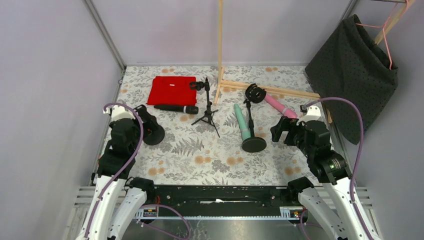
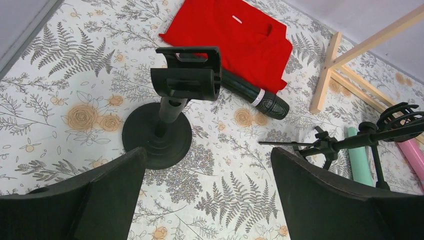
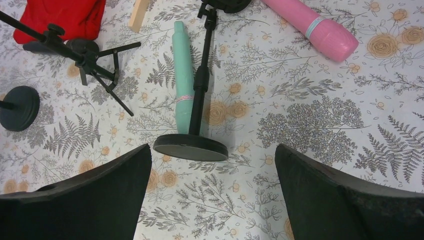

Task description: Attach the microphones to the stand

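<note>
Three microphones lie flat on the flowered bench (image 1: 210, 165), none yet on a stand, as both pincers hang spread and empty above them. The left pincer (image 2: 208, 165) hovers over a short round-base stand (image 2: 159, 135) whose clip is vacant. The black microphone (image 2: 252, 95) rests just beyond it, its far end against a red cloth (image 2: 235, 35). The right pincer (image 3: 212, 160) looks down on a taller round-base stand (image 3: 192, 145), with the mint green microphone (image 3: 182, 80) lying just beside its pole and the pink microphone (image 3: 315, 27) well apart to the right. A tripod stand (image 3: 92, 60) sits between the two round-base stands.

Trouble looks likeliest at the mint green one. A finger coming down beside the pole could nudge that stand and tip it, since nothing appears to hold it to the bench. The round bodies may roll away from an off-centre pinch. Pressing a microphone into a clip with one arm could slide or topple the stand unless the other arm steadies it. The red cloth might drag along with the black one.
</note>
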Robot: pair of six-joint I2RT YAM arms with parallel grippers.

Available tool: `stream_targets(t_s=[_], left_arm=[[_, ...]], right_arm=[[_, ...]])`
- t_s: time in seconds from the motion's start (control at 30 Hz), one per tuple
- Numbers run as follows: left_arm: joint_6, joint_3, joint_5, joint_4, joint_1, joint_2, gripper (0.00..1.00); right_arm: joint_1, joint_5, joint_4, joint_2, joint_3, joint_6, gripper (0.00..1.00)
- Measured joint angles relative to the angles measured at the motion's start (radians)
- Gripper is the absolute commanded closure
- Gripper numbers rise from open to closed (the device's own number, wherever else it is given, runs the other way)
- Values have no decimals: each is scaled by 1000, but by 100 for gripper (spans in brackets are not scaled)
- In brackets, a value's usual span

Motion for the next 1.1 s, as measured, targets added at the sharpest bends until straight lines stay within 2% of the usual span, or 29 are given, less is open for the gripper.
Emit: stream_targets(t_s=[0.67,0.97,1.1], left_arm=[[3,-28,8,30,8,-37,1],[19,-156,118,184,8,7,1],[7,-202,122,232,8,-56,1]], right_arm=[[0,0,8,-6,-13,0,0],[0,0,8,-6,-14,0,0],[0,-1,12,-8,-22,0,0]])
